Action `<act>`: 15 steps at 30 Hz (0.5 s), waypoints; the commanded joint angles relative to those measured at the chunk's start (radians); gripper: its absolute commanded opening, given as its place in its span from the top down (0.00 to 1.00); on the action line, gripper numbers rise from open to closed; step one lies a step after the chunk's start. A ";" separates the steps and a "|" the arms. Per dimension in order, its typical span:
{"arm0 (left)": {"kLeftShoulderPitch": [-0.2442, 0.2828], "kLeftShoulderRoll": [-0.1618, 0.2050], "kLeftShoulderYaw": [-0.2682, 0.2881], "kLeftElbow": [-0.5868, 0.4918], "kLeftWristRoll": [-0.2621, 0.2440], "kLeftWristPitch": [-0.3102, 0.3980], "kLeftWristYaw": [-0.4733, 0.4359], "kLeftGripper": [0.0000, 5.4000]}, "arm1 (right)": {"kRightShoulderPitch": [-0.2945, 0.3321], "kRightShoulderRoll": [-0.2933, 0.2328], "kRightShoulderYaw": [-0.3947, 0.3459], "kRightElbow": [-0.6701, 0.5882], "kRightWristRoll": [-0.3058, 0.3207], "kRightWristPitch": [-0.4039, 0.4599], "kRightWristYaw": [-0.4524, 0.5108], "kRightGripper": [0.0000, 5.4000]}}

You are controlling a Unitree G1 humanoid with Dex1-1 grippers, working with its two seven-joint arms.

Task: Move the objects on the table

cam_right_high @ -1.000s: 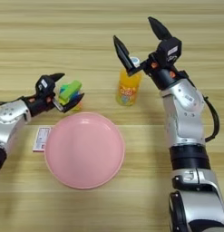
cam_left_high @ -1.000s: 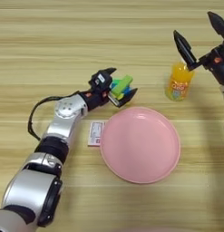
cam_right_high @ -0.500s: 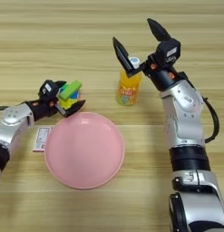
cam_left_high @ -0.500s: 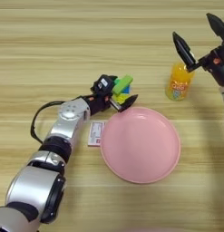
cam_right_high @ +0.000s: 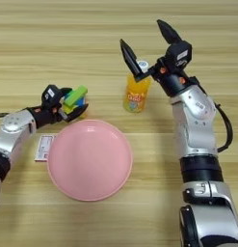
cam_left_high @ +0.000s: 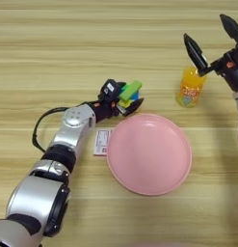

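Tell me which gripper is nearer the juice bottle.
Right. The right gripper hangs open just above the juice bottle, fingers spread over its cap. The left gripper is far off to the left, closing around the green block by the pink plate.

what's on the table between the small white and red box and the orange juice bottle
The large round pink plate lies between the flat white-and-red box and the orange juice bottle, in both views.

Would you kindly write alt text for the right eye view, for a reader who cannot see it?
The left tool is closing around a green block just behind a pink plate on a wooden table. The right tool hangs open over an orange juice bottle. A small white-and-red box lies left of the plate.
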 commanded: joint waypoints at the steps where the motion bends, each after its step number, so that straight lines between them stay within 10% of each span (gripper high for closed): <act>1: -0.019 0.002 -0.001 0.010 0.015 0.009 -0.001 0.34 | 0.006 -0.001 0.005 -0.014 -0.009 0.012 -0.002 0.00; 15: -0.020 0.003 -0.001 0.012 0.016 0.006 -0.002 0.59 | 0.006 0.000 0.004 -0.015 -0.008 0.013 -0.002 0.00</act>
